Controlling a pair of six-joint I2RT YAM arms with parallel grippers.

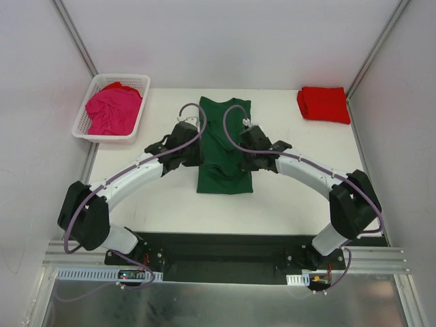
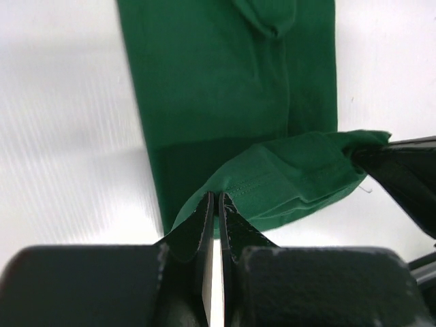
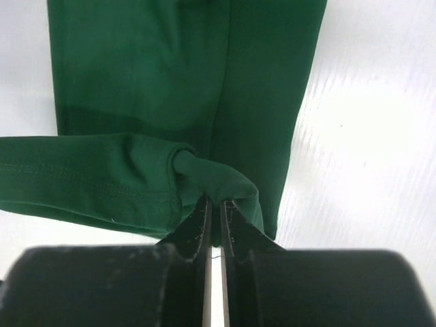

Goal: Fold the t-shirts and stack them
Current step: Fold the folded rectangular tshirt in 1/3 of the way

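The dark green t-shirt [image 1: 225, 129] lies as a long narrow strip down the middle of the table [image 1: 300, 197]. My left gripper [image 1: 193, 153] is shut on the left corner of its near hem [image 2: 245, 184]. My right gripper [image 1: 246, 151] is shut on the right corner [image 3: 218, 180]. Both hold the hem lifted and doubled back over the strip. The right gripper also shows in the left wrist view [image 2: 402, 170]. The bright red t-shirt [image 1: 324, 104] lies folded at the back right corner. The magenta pink t-shirt [image 1: 112, 110] is bunched in the basket.
The white lattice basket [image 1: 142, 80] stands at the table's back left, partly over the edge. Grey walls with metal posts close in the table on the left, right and back. The black base plate [image 1: 225, 248] lies at the near edge.
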